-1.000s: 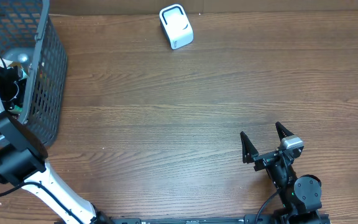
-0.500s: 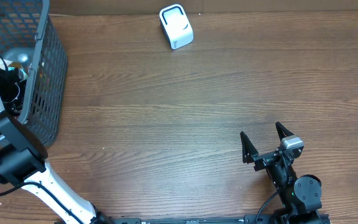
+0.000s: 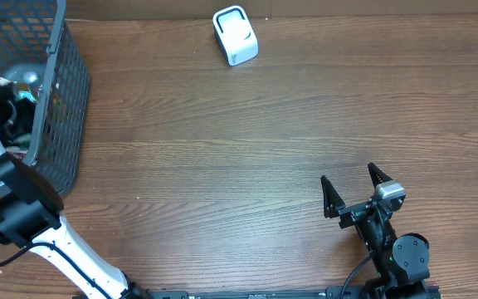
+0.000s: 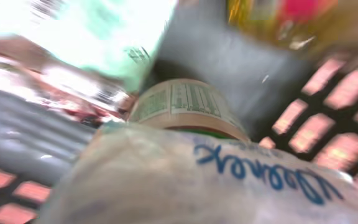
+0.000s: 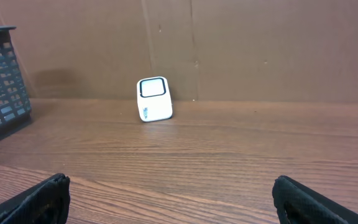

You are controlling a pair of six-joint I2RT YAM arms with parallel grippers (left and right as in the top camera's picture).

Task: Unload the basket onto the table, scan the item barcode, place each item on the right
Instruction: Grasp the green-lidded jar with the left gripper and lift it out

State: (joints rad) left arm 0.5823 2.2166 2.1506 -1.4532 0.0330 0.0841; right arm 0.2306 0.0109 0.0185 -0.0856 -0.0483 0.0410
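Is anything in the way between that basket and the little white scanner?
Nothing visible lies on the bare table between the basket and the white scanner. An item lifted out would only have to clear the basket's own mesh wall.

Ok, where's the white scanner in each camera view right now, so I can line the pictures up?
Overhead: white scanner at the top edge, just left of centre.
Left wrist: not in it; blurred packaging fills the picture.
Right wrist: the scanner stands left of centre, at mid-height.
Shared landmark: the dark mesh basket, at the left edge in overhead and at the left edge in right wrist.
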